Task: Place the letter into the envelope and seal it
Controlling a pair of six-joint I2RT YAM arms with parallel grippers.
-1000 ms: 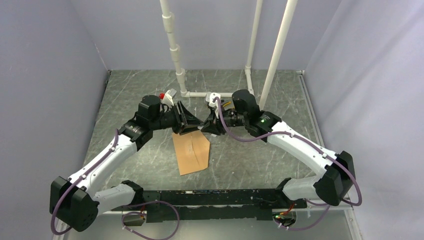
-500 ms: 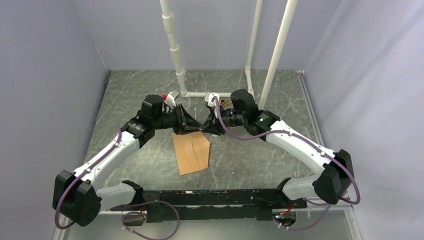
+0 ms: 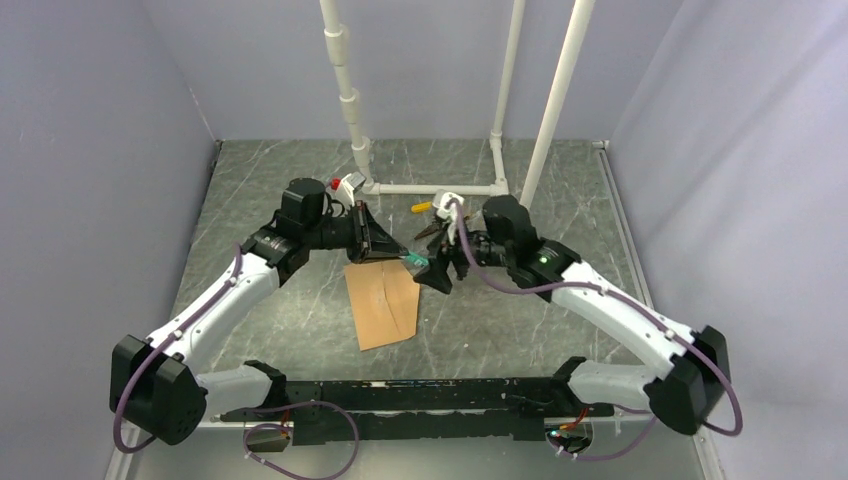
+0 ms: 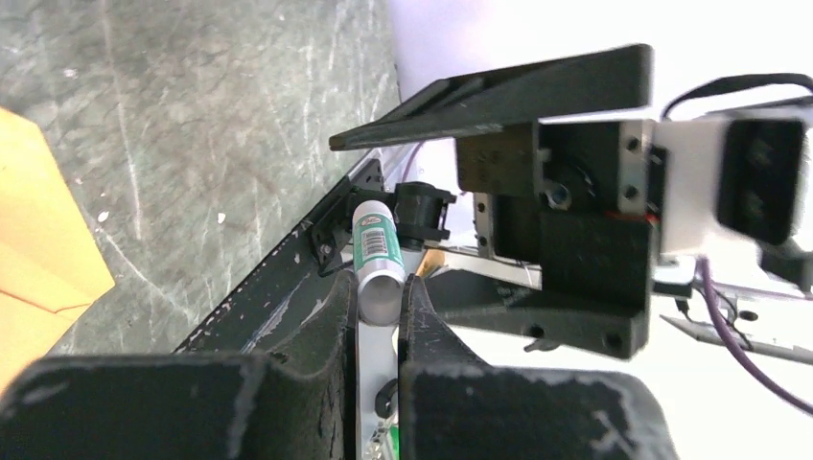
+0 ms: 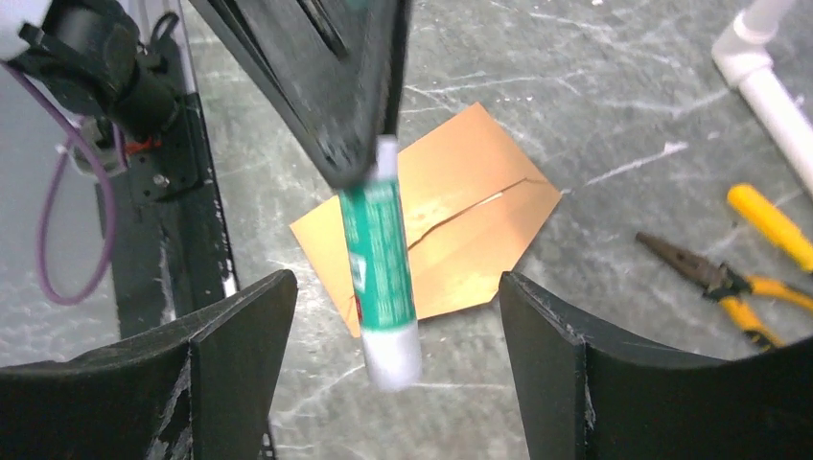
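Left fingers (image 4: 331,321) are clamped on the green-and-white glue stick tube (image 5: 379,249). Right fingers (image 5: 240,335) are spread wide and imo should centre around its free end before closing.

On table (image 3: 520,320), envelope (image 3: 380,305) flat; glue stick (image 5: 379,259) over its far edge; pliers (image 5: 705,276) behind, rightward
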